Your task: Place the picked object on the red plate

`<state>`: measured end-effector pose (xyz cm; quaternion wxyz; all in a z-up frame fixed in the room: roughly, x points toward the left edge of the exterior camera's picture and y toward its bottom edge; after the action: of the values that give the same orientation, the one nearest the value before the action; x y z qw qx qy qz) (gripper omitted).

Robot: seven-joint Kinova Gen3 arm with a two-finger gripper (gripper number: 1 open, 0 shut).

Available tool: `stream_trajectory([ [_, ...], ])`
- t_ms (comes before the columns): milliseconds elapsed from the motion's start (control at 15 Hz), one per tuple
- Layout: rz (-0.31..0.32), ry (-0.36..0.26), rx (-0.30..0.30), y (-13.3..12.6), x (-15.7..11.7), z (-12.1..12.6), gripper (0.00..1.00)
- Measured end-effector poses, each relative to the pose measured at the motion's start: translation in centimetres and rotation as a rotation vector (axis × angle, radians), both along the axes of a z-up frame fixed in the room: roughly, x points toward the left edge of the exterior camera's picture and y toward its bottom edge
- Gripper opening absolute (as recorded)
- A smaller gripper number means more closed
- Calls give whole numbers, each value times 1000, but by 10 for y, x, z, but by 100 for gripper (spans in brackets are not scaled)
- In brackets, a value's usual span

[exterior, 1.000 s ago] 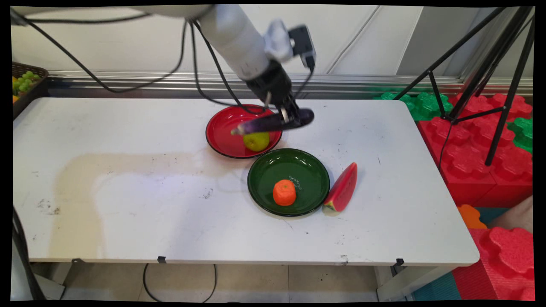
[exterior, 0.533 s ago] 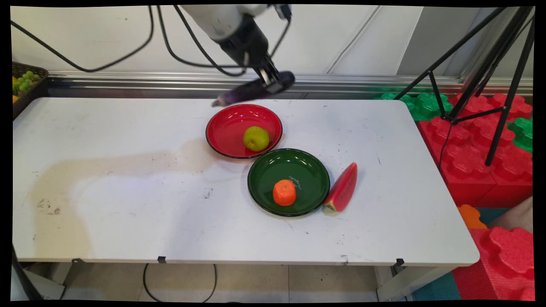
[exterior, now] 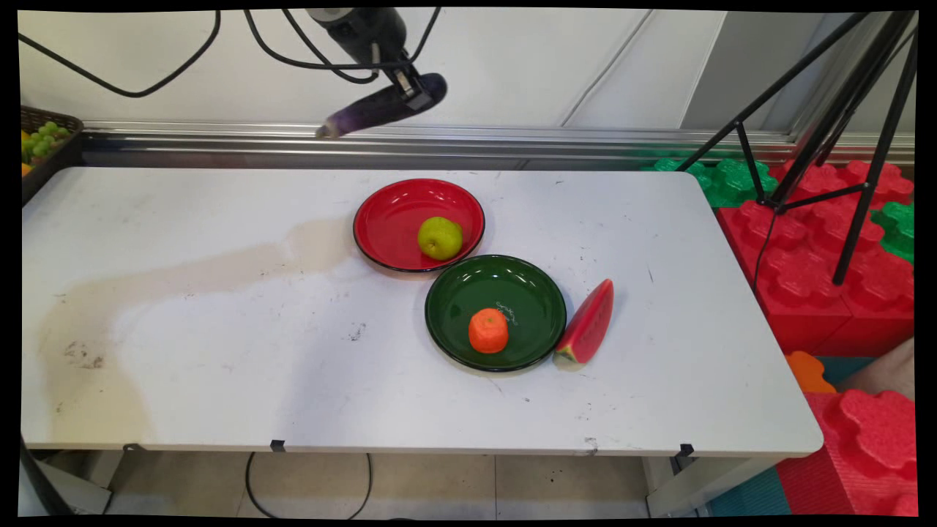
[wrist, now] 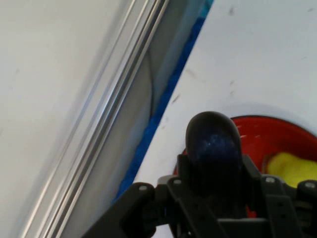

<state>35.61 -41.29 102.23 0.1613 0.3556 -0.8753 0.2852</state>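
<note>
White tabletop (exterior: 219, 351), scuffed, with the arm's pale tan shadow across its left half. Behind its right end, red foam blocks (exterior: 827, 278) and green foam blocks (exterior: 725, 179), crossed by black tripod legs (exterior: 864, 146). Near the middle, a green plate (exterior: 527, 289) with an orange fruit (exterior: 488, 330) sitting on it toward its near side. Just behind and to the picture's left, edge almost touching, a red plate (exterior: 388, 219) carrying a yellow-green apple (exterior: 440, 238) on its right part. Against the green plate's right rim, a watermelon slice (exterior: 587, 324), red face up, lying on the tabletop. At the far left edge, a dark wicker basket (exterior: 51, 143) with green grapes (exterior: 40, 137) showing. High at the top of the main view, well above the tabletop and in front of the wall, the black gripper (exterior: 410, 89) clamped on a purple eggplant (exterior: 381, 106), held near its rounded end, with the stem end slanting down to the picture's left. Same eggplant (wrist: 214, 144) in the hand view, rounded end on, pinched between the two fingers (wrist: 257, 176), with the red plate (wrist: 267, 136) and the apple (wrist: 292, 168) far below.
</note>
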Motion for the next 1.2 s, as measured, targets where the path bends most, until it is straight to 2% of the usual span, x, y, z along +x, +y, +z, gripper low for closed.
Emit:
stream_trajectory([
  [267, 34, -41, 38, -24, 16, -24, 0],
  [533, 43, -55, 90, -45, 23, -57, 0],
  [933, 15, -62, 177, -73, 31, -119, 0],
  [1200, -12, -62, 201, -83, 33, -146, 0],
])
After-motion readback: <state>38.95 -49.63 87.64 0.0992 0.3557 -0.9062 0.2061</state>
